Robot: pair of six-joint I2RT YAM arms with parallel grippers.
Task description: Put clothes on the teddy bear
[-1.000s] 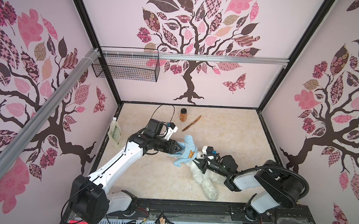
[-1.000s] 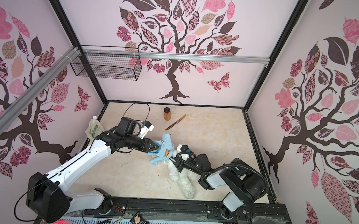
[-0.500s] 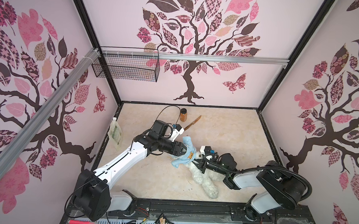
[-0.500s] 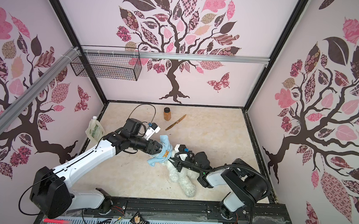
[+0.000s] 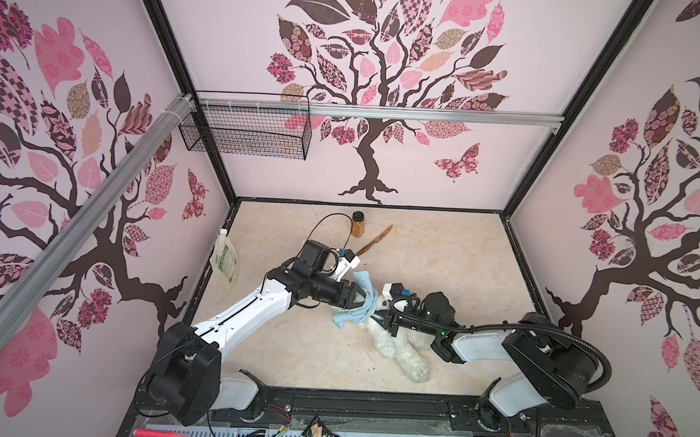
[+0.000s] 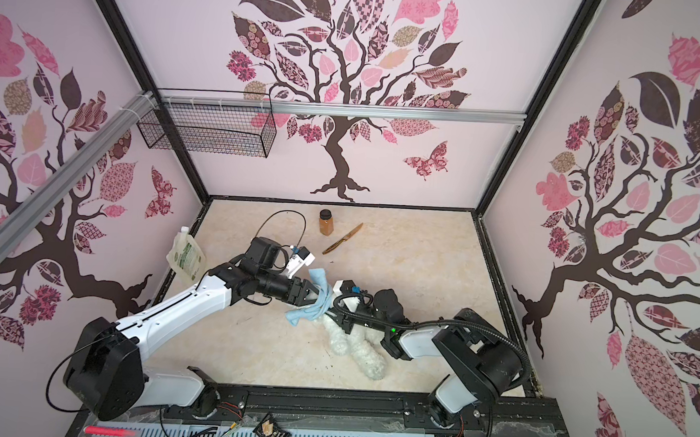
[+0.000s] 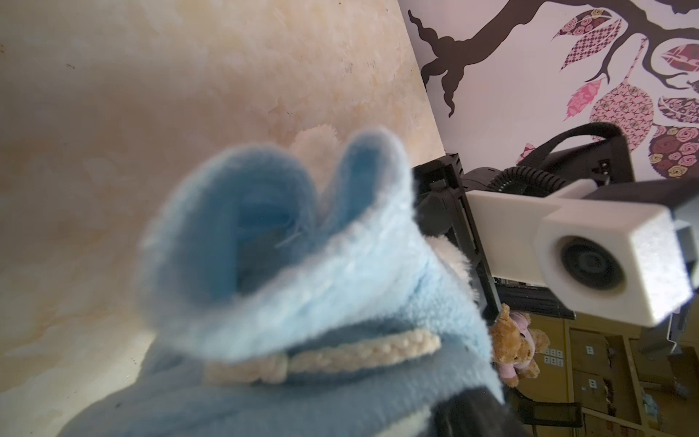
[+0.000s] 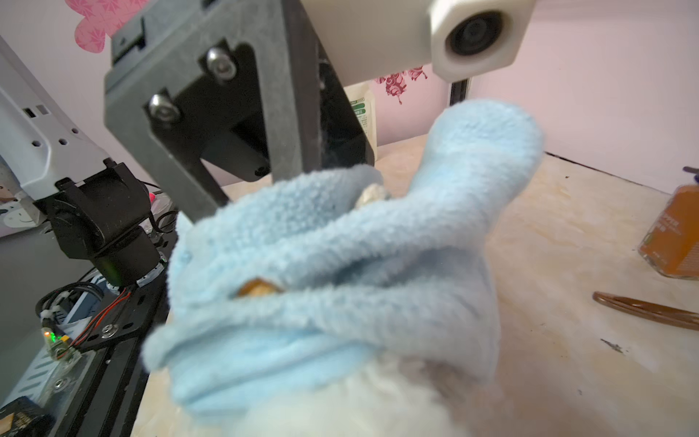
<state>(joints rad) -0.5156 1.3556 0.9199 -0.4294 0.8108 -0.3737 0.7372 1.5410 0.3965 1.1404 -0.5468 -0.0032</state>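
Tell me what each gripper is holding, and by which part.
Cannot tell. The left gripper meets the light blue shirt at its bunched middle, the right gripper the upper body of the teddy bear; both grips are hidden.

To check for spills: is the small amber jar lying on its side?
No, the amber jar stands upright, dark lid on top, near the brown knife.
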